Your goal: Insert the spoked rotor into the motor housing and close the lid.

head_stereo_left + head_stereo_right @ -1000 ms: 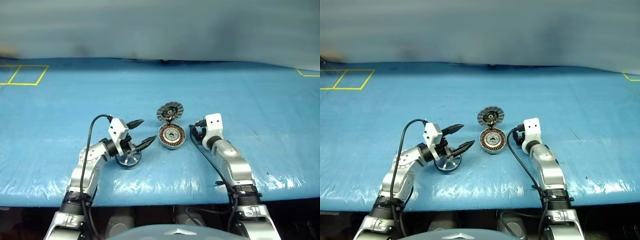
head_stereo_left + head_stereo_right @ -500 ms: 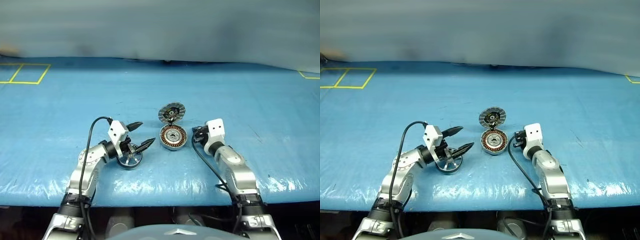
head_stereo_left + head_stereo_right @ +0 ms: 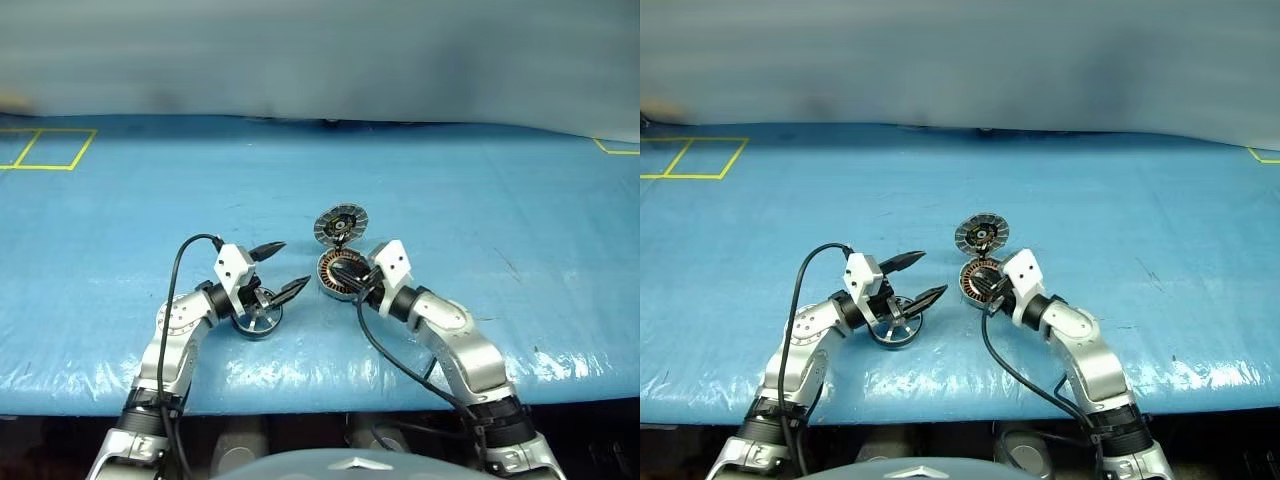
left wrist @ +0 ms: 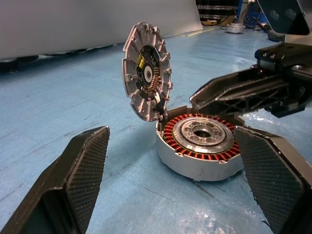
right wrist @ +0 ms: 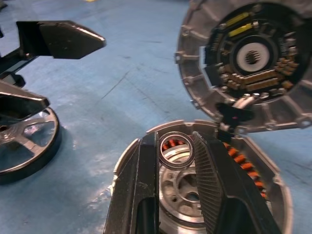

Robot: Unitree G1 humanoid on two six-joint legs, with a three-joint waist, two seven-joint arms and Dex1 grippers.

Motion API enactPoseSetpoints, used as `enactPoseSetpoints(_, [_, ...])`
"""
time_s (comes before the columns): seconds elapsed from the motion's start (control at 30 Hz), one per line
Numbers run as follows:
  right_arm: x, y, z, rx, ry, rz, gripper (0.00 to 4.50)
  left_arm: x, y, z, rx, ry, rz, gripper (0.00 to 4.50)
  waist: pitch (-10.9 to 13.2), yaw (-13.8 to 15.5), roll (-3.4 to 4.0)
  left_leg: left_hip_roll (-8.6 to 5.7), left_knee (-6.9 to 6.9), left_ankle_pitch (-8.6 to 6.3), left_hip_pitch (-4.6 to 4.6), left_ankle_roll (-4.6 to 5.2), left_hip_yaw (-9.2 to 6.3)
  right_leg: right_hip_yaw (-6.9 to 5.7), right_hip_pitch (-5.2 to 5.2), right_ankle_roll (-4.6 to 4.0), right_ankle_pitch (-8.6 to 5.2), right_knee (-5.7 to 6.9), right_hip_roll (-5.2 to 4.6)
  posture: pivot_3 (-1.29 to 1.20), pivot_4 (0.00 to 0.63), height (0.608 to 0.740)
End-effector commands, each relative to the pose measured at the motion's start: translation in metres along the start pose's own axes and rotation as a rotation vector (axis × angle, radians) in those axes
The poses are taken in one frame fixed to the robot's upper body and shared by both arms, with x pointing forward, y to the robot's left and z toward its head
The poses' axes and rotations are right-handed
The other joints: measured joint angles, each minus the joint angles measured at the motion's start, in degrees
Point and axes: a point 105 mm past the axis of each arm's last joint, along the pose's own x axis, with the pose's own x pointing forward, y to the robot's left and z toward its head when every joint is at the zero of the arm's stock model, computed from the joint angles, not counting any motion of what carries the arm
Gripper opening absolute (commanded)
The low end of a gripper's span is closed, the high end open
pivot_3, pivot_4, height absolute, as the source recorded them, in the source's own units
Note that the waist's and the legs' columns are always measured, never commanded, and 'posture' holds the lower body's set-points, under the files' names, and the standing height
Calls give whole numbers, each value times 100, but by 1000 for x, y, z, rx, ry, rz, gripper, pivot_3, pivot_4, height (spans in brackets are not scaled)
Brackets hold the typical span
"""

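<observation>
right claw [image 5: 175, 195] seemingly nipping a small ring [image 5: 176, 149] over motor housing [image 4: 200, 151]; left claw [image 3: 282, 268] wide, empty.

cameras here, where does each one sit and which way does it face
Head pair: on the head, looking forward and down at the table; both arms show.
Left wrist: looks along the open left gripper at the housing and raised lid; the right gripper reaches in.
Right wrist: over the housing, right gripper's fingers nearly together.
Shared: both wrist views show housing and lid; rotor also in the head pair.
</observation>
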Motion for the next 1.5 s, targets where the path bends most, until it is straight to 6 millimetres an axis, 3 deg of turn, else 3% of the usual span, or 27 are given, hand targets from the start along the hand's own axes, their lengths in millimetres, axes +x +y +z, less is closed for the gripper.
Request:
enactPoseSetpoints(0.03, [4, -3, 7, -48, -17, -12, 654, 0, -5, 3, -15, -8, -29, 4337, 0, -1, 0, 0, 1, 0, 0, 0, 1, 0, 0, 1, 0, 0, 0, 0, 150, 740])
enactPoseSetpoints(0.9, [-6, -24, -7, -93, 76, -84, 654, -2, -6, 0, -38, 0, -42, 4337, 1, -1, -2, 0, 0, 0, 0, 0, 0, 0, 0, 11, -7, -2, 0, 0, 150, 740])
enactPoseSetpoints(1.17, [-3, -16, 4, -65, 12, -52, 654, -3, -7, -1, -40, 6, -38, 4337, 2, -4, -2, 0, -1, 0, 0, 0, 0, 0, -1, 13, -9, -2, 1, 0, 150, 740])
enactPoseSetpoints(1.47, [-6, -16, -3, -57, 54, -42, 654, -3, -6, -2, -37, 9, -35, 4337, 2, 1, -3, 0, -2, 0, -2, 0, 0, -1, -2, 13, -9, -4, 0, 0, 150, 740])
enactPoseSetpoints(1.5, [-6, -17, -3, -65, 57, -45, 1004, -3, -6, -2, -35, 10, -34, 4337, 2, 1, -3, 0, -1, 0, -2, 0, 0, 0, -2, 14, -10, -4, 0, 0, 150, 740])
